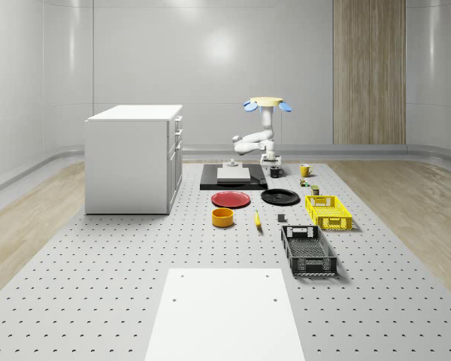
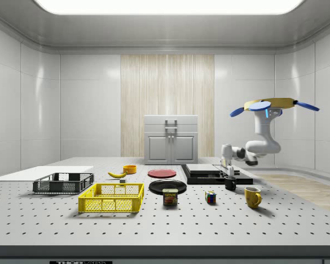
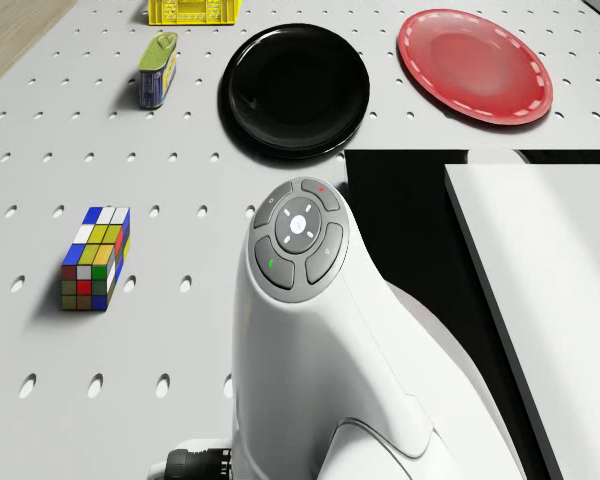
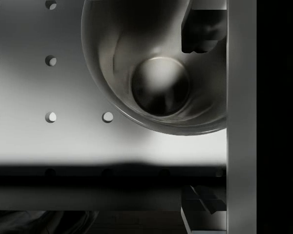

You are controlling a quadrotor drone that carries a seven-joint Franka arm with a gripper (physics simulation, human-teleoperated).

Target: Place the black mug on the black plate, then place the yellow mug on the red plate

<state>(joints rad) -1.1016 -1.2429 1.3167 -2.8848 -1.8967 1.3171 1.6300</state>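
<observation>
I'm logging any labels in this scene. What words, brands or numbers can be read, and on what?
"SPAM": on the can standing on the table by the yellow crate, in the side view.
Strip of lettering at the table's front edge: too small to read.
Marks on the arm's round button pad: coloured dots, no text.

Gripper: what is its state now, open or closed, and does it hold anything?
Gripper: open, holding nothing; its fingers straddle the rim of the black mug, not closed on it.
</observation>
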